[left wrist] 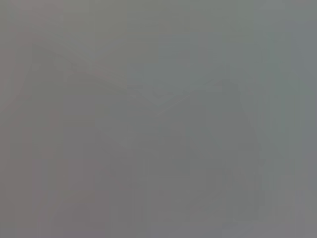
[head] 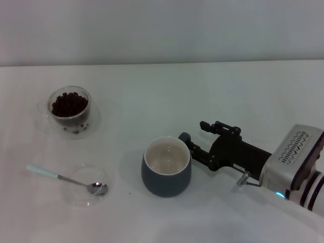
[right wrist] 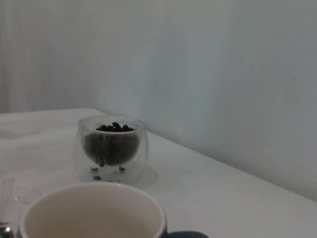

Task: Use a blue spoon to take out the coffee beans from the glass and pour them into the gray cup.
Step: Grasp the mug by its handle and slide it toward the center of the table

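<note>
The glass [head: 69, 109] stands at the table's far left, and the coffee beans [head: 68, 104] are heaped inside it. Closer to me on the left, the blue spoon [head: 61, 177] lies with its silver bowl in a shallow clear dish [head: 81, 195] and its pale handle pointing left. The gray cup [head: 166, 169] sits at the centre with nothing visible on its cream inside, its handle turned right. My right gripper [head: 195, 137] is just right of that handle, fingers apart. The right wrist view shows the cup rim [right wrist: 94, 210] close up and the glass [right wrist: 113, 148] with beans [right wrist: 115, 128] beyond.
The white table [head: 228, 91] runs to a pale wall behind. A few beans lie low in the glass base [head: 76, 129]. The left wrist view is a flat grey and shows nothing. The left arm is out of view.
</note>
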Robot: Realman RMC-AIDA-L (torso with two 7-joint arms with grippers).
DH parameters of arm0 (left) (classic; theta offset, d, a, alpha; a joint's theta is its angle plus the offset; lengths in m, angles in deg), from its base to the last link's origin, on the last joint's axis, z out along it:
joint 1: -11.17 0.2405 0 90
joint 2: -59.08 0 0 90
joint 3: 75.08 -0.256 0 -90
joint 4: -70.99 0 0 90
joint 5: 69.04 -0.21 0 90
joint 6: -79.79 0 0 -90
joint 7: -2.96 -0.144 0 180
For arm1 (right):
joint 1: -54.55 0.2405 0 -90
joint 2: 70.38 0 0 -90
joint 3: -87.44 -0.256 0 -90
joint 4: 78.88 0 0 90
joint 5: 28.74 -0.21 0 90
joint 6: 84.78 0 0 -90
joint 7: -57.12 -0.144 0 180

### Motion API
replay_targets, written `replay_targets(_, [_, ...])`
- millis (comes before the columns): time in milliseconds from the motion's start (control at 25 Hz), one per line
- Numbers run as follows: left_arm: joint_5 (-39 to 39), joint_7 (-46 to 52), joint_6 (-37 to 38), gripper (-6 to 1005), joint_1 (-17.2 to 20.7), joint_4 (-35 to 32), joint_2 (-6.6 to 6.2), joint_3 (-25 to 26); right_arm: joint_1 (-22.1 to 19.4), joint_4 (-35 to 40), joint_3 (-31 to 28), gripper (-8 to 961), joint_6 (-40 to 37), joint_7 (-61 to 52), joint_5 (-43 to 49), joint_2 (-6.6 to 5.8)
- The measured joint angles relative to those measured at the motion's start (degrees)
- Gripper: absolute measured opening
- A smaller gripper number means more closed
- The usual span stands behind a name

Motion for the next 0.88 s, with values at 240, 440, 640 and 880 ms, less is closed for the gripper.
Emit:
replay_targets(240, [0.05,0.00,0.04,872,0.09,-0.25,-0.05,0.27,-0.36,-0.33,0.47,679,-0.46,-0.35,0.49,-0.22])
replay_targets(440, [0.07,0.00,0.00,872,0.08,-0.40,-0.09,0.38,-1.29,-1.21,0.56,754,-2.56,-0.36,0.56,-0.47])
replay_targets(640, [0.07,-0.31,-0.31,871,-0.06,-0.31,-0.17,0.44,-2.45,-4.37,0.37,755,-8.84,-0.64,0.56,-0.67])
replay_targets(880, [0.07,-0.41,-0.53,872,-0.26,0.01,-0.09,0.42,-3.03,-9.26,0.49,754,-13.34,-1.81,0.56,-0.78])
